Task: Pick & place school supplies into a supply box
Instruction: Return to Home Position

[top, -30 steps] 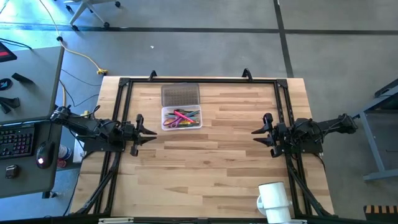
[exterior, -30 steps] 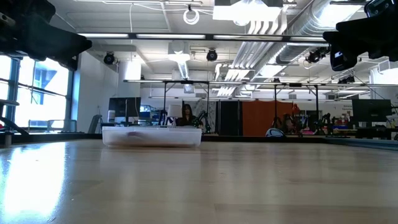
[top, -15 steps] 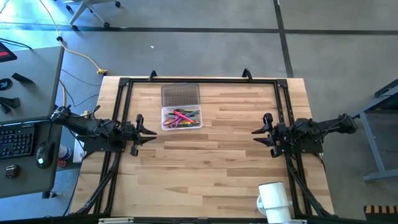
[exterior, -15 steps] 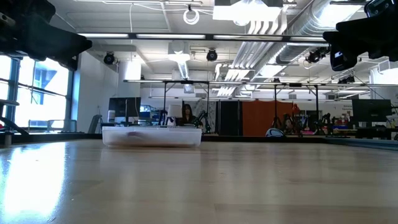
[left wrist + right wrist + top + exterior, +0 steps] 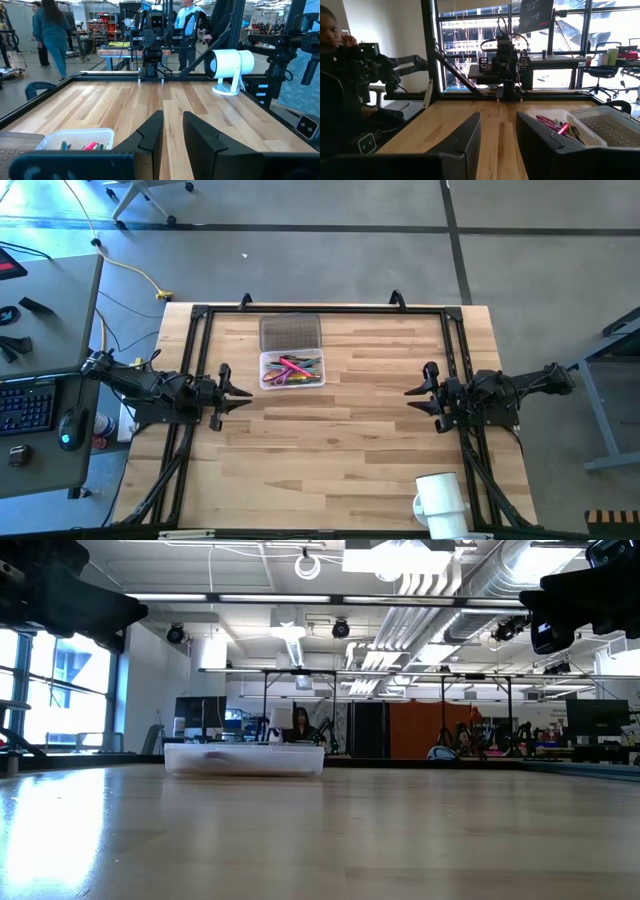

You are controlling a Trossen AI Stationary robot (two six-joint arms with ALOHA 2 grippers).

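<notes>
The supply box (image 5: pixel 292 370) is a small clear tub standing on its base on the far left part of the table. It holds pink, yellow, green and orange pens, and purple-handled scissors. The box also shows in the low view (image 5: pixel 244 759), the left wrist view (image 5: pixel 75 137) and the right wrist view (image 5: pixel 560 125). My left gripper (image 5: pixel 243 394) hovers at the table's left side, near of the box, fingers a little apart (image 5: pixel 172 117). My right gripper (image 5: pixel 412 394) hovers at the right side, open (image 5: pixel 498 117). Both point toward the table's middle and hold nothing.
A flat grey textured rectangle (image 5: pixel 290 332) lies just far of the box. A white mug-like object (image 5: pixel 440 500) stands at the near right edge. A black frame (image 5: pixel 320 310) runs along the table's far and side edges. People show in the room beyond the table.
</notes>
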